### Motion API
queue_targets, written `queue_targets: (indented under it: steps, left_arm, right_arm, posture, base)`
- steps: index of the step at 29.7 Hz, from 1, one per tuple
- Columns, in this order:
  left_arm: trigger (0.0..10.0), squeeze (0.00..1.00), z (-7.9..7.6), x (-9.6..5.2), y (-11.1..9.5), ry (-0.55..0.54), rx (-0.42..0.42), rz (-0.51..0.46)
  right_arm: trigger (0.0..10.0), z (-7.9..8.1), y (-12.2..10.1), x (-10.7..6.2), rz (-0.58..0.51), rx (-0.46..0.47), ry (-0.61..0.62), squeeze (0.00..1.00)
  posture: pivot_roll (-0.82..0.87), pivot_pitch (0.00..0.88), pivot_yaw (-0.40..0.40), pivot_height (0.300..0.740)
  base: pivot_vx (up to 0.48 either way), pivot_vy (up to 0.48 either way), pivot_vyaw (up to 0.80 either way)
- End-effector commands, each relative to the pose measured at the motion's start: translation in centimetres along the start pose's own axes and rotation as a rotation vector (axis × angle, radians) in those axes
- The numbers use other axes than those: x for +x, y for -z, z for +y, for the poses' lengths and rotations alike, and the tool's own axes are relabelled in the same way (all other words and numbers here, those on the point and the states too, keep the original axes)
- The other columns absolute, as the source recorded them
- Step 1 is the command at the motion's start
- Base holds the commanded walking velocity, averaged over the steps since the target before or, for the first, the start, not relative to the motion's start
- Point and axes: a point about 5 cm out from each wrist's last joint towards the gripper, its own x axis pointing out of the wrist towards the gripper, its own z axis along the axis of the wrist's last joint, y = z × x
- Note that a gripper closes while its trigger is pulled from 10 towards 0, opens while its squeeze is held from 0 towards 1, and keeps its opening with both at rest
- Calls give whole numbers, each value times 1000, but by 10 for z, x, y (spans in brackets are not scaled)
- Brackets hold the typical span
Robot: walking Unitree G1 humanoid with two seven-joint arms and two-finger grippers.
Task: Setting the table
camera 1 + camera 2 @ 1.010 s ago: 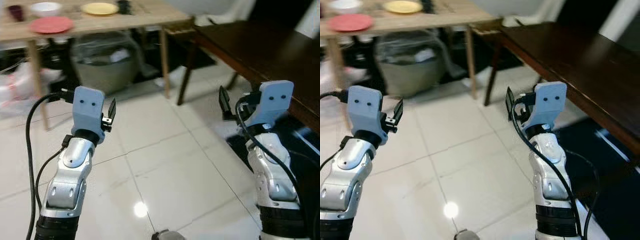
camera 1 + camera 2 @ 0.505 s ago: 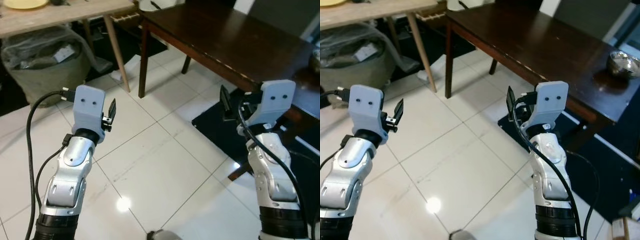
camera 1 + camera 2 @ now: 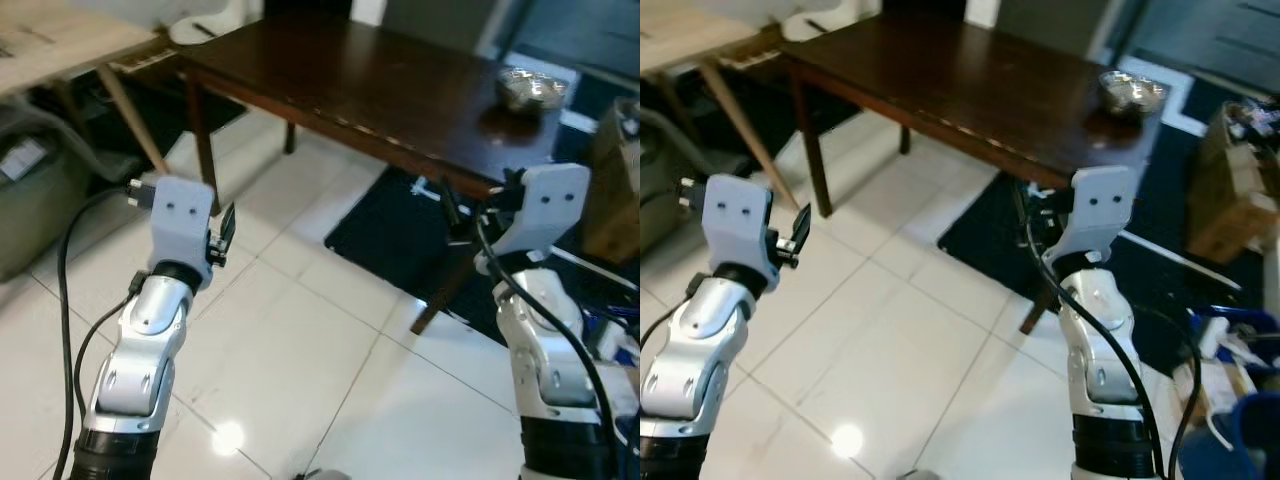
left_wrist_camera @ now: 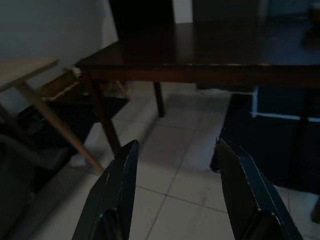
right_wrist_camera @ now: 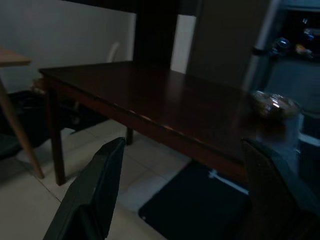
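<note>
A dark wooden table (image 3: 400,90) stands ahead and to the right, with a silver metal bowl (image 3: 528,88) near its far right corner. The wrist view also catches the bowl (image 5: 274,104). My left gripper (image 4: 175,150) is raised over the white tiled floor, open and empty, some way short of the table's near left leg. My right gripper (image 5: 184,145) is raised in front of the table's near edge, open and empty as well. Neither touches the table.
A light wooden table (image 3: 60,40) slants off the upper left, with a grey bag (image 3: 20,200) below it. A dark mat (image 3: 400,240) lies under the dark table. A cardboard box (image 3: 1230,190) and blue clutter (image 3: 1240,420) crowd the right side.
The camera has swung to the right: the light table with plates slid out at the left, and the dark table with its bowl came into full view. Both arms keep their raised pose.
</note>
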Motion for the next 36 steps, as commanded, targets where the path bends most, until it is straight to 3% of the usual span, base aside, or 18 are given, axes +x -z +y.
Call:
queue_targets:
  steps: [1, 36]
  left_arm:
    - [10000, 137, -4, 0, 3, 17, -10, 10]
    - [10000, 122, -5, 3, 2, 32, -31, -1]
  right_arm:
    - [10000, -4, 2, -3, 11, 3, 17, 0]
    - [10000, -5, 1, -4, 10, 3, 24, 0]
  posture:
    - [-153, 0, 9, 740]
    - [-161, 0, 12, 740]
  base:
    - [0, 0, -800]
    - [0, 0, -800]
